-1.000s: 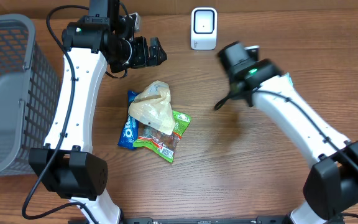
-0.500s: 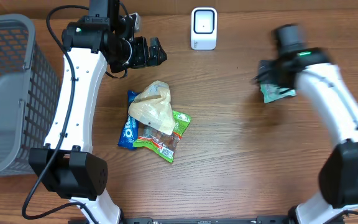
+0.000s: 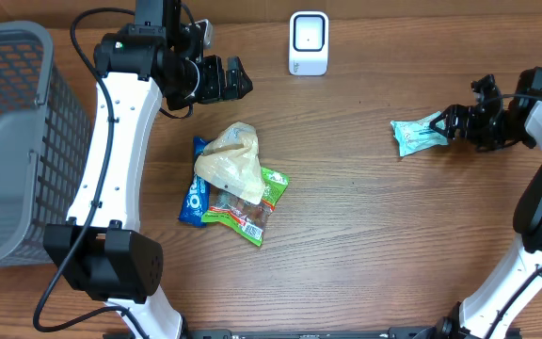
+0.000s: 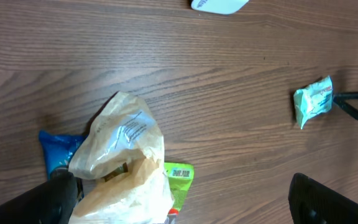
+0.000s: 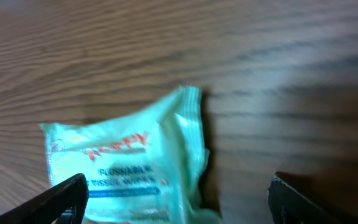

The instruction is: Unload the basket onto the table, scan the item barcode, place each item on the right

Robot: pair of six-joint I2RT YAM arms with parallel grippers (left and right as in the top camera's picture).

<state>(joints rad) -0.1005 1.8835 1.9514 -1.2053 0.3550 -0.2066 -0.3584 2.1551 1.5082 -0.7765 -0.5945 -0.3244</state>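
mint-green tissue packet (image 3: 419,135) lies flat on the table (image 3: 365,235), just off the tips of your right gripper (image 3: 455,123), jaws apart and empty. the barcode scanner (image 3: 309,42) stands well apart, on the packet's far side; your left gripper (image 3: 241,80), also spread and empty, is farther off.

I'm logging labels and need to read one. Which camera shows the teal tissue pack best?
The right wrist view: the teal tissue pack fills much of the frame, and its print is partly legible. Overhead shows the pack small, at far right. The left wrist view shows it small too, near the right edge, print unreadable.
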